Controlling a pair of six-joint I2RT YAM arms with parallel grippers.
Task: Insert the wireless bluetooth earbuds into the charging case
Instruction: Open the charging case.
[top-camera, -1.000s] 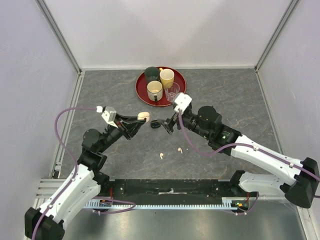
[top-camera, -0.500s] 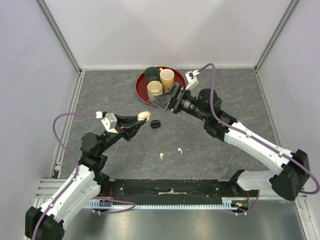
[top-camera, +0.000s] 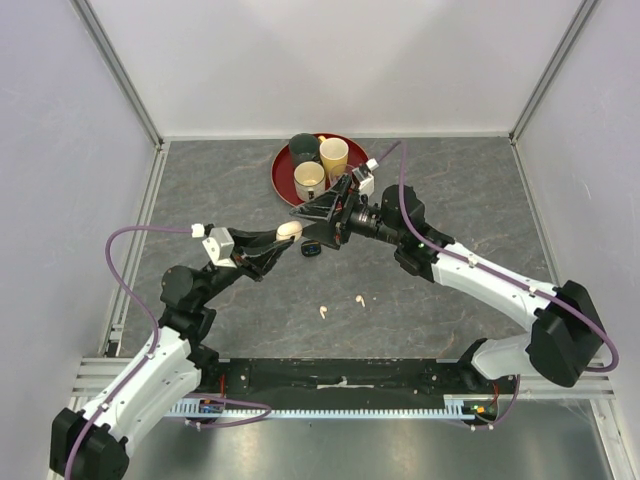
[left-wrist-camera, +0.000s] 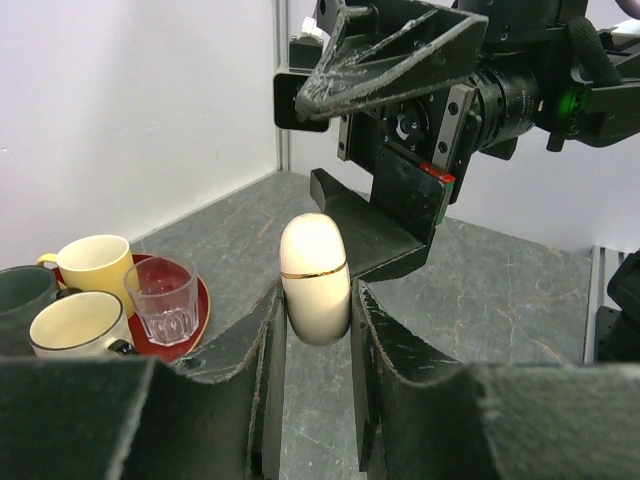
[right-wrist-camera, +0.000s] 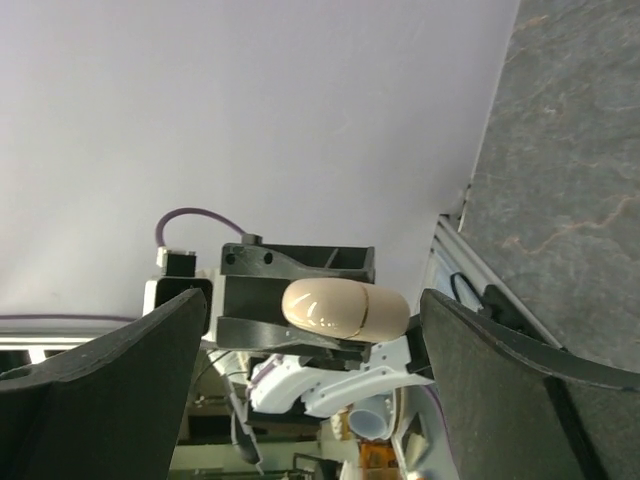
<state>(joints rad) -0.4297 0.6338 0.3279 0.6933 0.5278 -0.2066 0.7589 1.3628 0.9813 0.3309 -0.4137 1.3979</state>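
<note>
left gripper (top-camera: 281, 238): clamped on the cream-white charging case (top-camera: 289, 230); case closed, rounded end jutting past the fingertips, above the table (top-camera: 450, 190) | cream-white earbuds (top-camera: 323, 311): two, loose on the table nearer the bases; well apart from the case | right gripper (top-camera: 314, 228): jaws wide apart, rolled sideways; faces the case, empty

Cream-white charging case (left-wrist-camera: 314, 278) with a thin gold band at its seam, set between the matt black fingers (left-wrist-camera: 250, 350) of the left gripper (left-wrist-camera: 315, 310); the right gripper (top-camera: 318, 228) is likewise black, and the cable (right-wrist-camera: 190, 213) purple. Table (top-camera: 450, 190) grey, stone-patterned with pale veins. Tray (left-wrist-camera: 203, 298) dark red, with a yellow cup (left-wrist-camera: 95, 262), cream cup (left-wrist-camera: 75, 325), dark green cup (left-wrist-camera: 20, 290) and clear glass (left-wrist-camera: 165, 300); two earbuds (top-camera: 323, 311) (top-camera: 359, 299) cream-white.
</note>
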